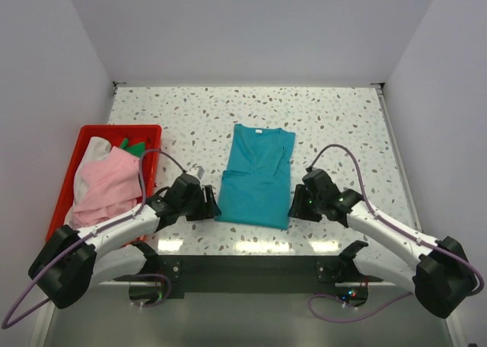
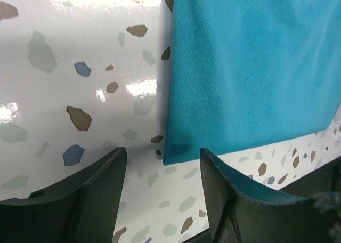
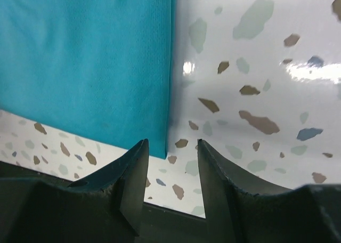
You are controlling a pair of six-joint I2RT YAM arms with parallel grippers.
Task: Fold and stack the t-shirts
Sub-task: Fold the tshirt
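Centrally on the table (image 1: 342, 126), the teal t-shirt (image 1: 257, 181) lay folded into a long strip. The left gripper (image 1: 207, 204) sat at its near left corner, fingers wide and empty. The right gripper (image 1: 297, 206) sat at its near right corner, fingers narrowly parted, gripping nothing. The pink t-shirt (image 1: 106, 187) lay in the red bin (image 1: 84, 138).
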